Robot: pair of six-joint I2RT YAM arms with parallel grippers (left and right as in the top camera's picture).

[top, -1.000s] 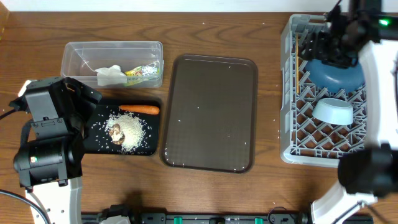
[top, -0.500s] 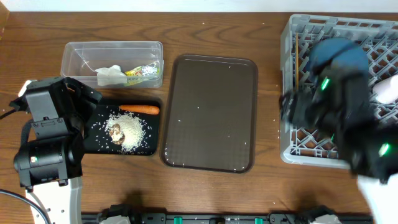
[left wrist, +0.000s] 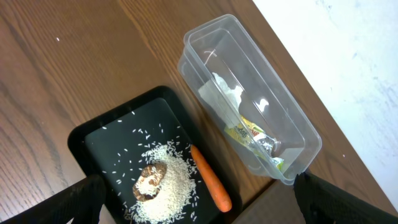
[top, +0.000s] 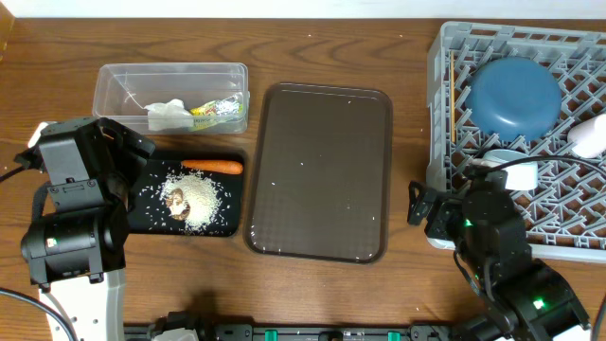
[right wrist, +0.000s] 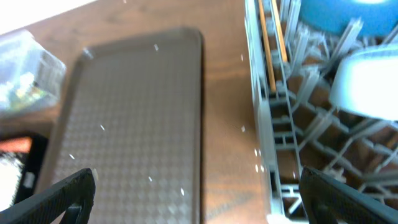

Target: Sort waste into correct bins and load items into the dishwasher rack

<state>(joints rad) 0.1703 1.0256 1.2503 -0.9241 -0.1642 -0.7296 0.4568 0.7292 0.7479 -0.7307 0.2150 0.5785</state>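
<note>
Since blue bowl [top: 514, 98], chopsticks [top: 453, 95] are stowed in rack [top: 437, 123], carrot [top: 212, 167], rice [top: 199, 199] in black tray [top: 144, 213], wrapper [top: 218, 110] in clear tub [top: 170, 68], task judged finished; left gripper [left wrist: 205, 204], right gripper [right wrist: 199, 196] spread wide, empty; withdrawal due.

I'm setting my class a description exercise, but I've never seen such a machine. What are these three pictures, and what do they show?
A robot's left arm and right arm stand at a table. The overhead picture looks down from above; the other two come from a camera on each wrist. The left gripper and right gripper are both open, holding nothing. On the left, a clear tub holds a wrapper; a black tray holds rice, a carrot and a brown lump. A brown serving tray lies mid-table. The grey rack on the right holds a dark blue bowl and chopsticks.
</note>
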